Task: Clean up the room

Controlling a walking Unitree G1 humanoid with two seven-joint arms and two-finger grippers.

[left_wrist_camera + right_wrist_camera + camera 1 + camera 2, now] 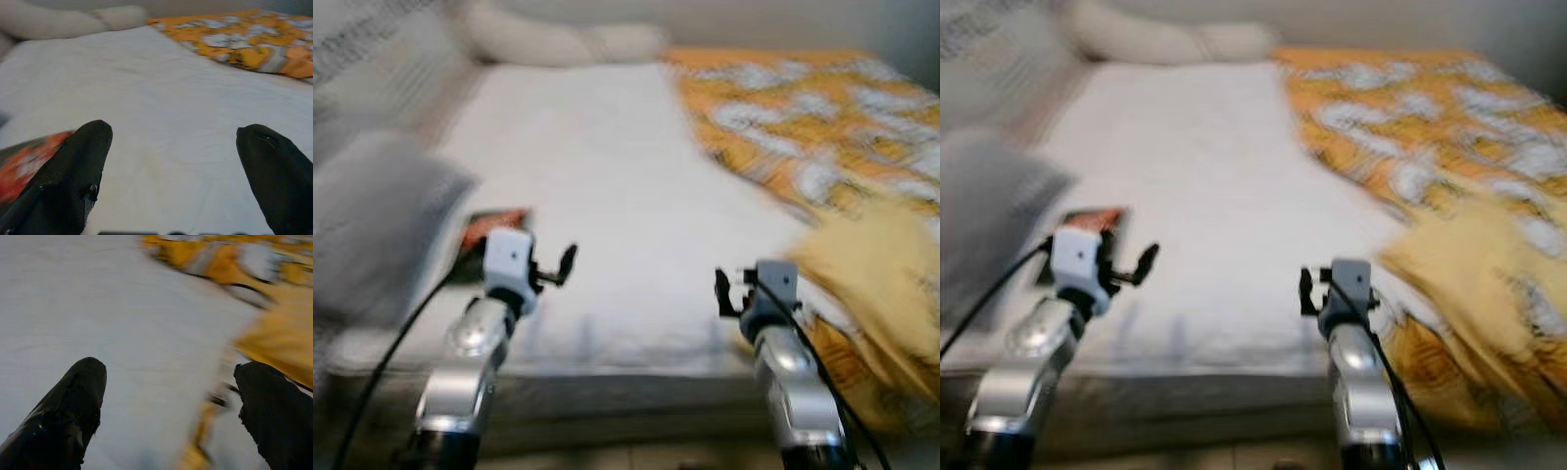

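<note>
A bed with a white sheet lies before me, blurred by motion. An orange and white patterned blanket is bunched along its right side, with a yellow fold near the front corner. A dark object with an orange-red top lies near the front left edge of the bed. My left gripper is raised over the front edge, beside that object, its fingers spread open and empty. My right gripper is held up near the blanket's edge, fingers also open and empty.
A grey pillow or cushion sits at the left edge of the bed. A long cream bolster lies across the head. The mattress side runs just below my arms.
</note>
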